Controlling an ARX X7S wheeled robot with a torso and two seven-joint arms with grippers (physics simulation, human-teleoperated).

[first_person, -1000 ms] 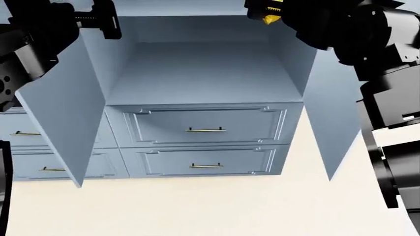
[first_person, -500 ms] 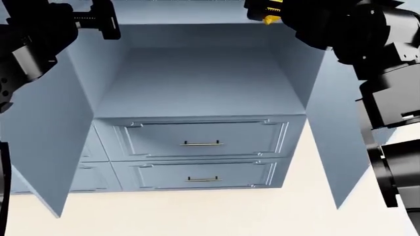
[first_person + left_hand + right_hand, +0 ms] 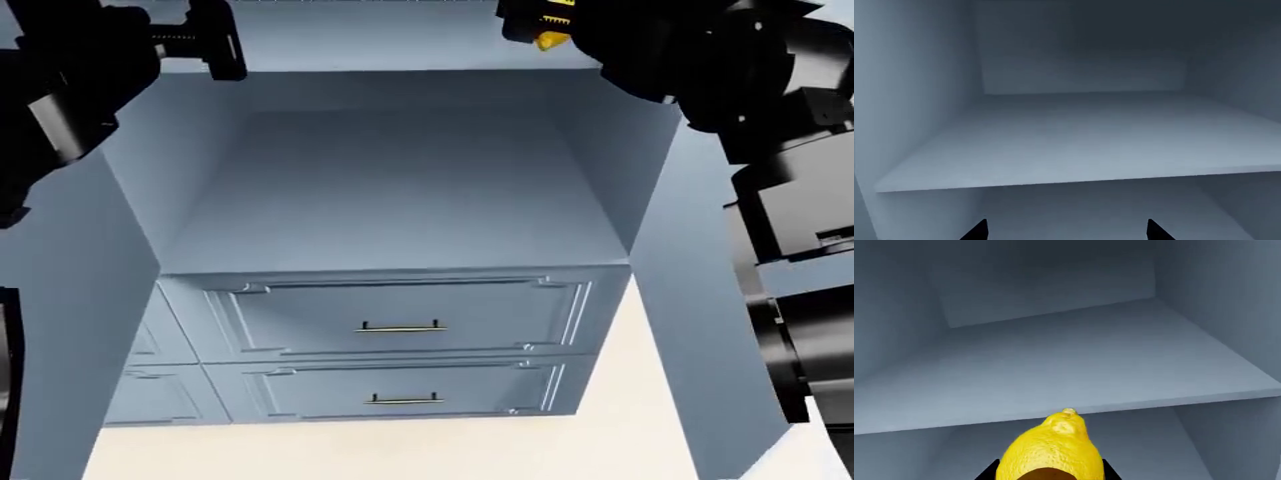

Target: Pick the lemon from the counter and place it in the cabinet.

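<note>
The yellow lemon (image 3: 1051,450) is held in my right gripper (image 3: 1051,474), which is shut on it; the lemon pokes out toward the front edge of a cabinet shelf (image 3: 1074,375). From the head camera the lemon (image 3: 551,39) shows as a small yellow spot at the top, in front of the open pale blue-grey cabinet (image 3: 400,190). My left gripper (image 3: 1066,232) is open, its two fingertips wide apart with nothing between them, facing the same cabinet's shelf (image 3: 1081,135). In the head view the left gripper (image 3: 200,40) hangs at the upper left. The cream floor (image 3: 400,450) lies below.
Both cabinet doors stand open, one at the left (image 3: 67,320) and one at the right (image 3: 701,340). Two panelled drawers with brass handles (image 3: 400,327) sit under the open compartment. More drawer fronts (image 3: 154,400) show at the left.
The head view has shifted: the cabinet and its drawers sit lower in the frame and look larger. Both grippers keep their places at the top, the lemon still held.
</note>
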